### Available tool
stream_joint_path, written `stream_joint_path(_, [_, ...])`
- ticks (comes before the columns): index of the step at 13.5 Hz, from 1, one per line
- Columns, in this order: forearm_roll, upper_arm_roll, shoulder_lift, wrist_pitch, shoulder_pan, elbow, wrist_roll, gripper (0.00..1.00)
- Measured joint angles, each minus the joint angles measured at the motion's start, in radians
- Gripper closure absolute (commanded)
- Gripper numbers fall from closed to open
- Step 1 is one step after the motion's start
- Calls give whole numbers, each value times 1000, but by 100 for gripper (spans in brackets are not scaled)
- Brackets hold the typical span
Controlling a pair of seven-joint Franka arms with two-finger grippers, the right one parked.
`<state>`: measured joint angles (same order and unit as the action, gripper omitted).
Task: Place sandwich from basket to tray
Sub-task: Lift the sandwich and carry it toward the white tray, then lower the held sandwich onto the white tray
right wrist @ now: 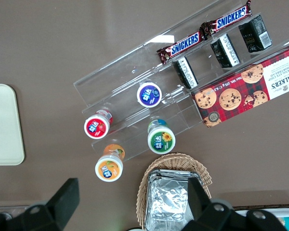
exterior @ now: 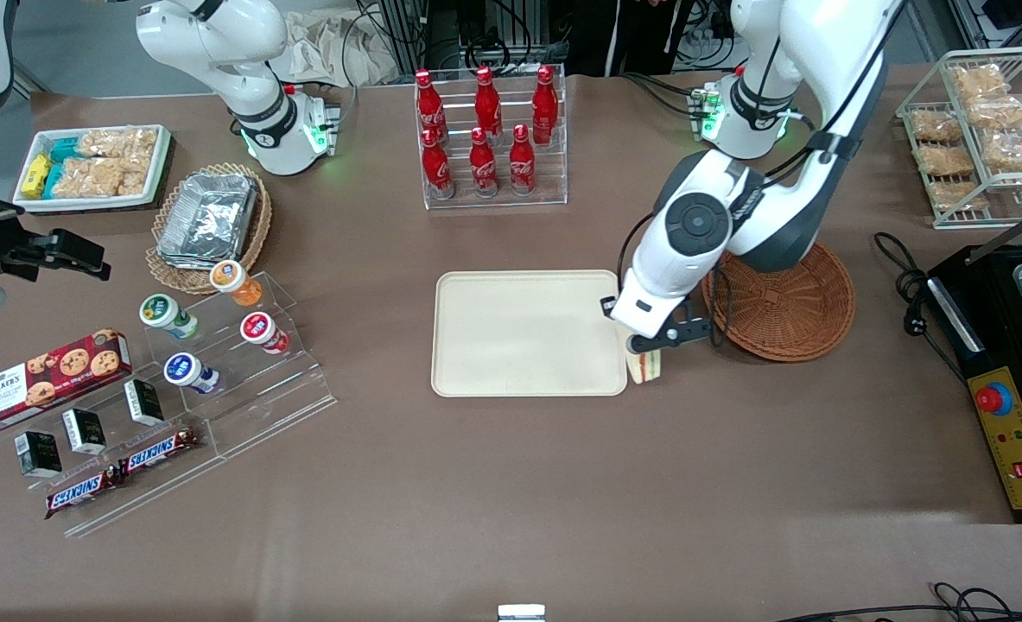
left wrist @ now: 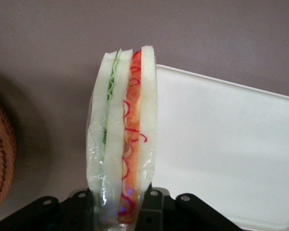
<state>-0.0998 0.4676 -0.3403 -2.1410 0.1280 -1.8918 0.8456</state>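
Currently end effector (exterior: 659, 339) clamps sandwich (left wrist: 121, 139) upright, clear of basket (exterior: 783, 302), beside the tray (exterior: 528, 333) edge at tray's 4 o'clock, ready for transfer.

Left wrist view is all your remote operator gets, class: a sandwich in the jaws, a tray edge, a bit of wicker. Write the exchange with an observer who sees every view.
Operator: Is the basket empty now?
Observer: Yes, the front view shows the basket with nothing in it.
Operator: Is anything on the tray?
Observer: No, the whole tray is bare.
Operator: Where is the gripper?
Observer: Between basket and tray, at the tray's corner nearer the front camera, holding the sandwich just outside the rim.
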Motion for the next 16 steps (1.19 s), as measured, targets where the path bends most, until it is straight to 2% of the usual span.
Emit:
stream_joint_path(11, [-119, 1, -168, -121, 80, 5, 13, 65])
stream_joint_path(16, [-127, 1, -207, -124, 110, 5, 13, 64])
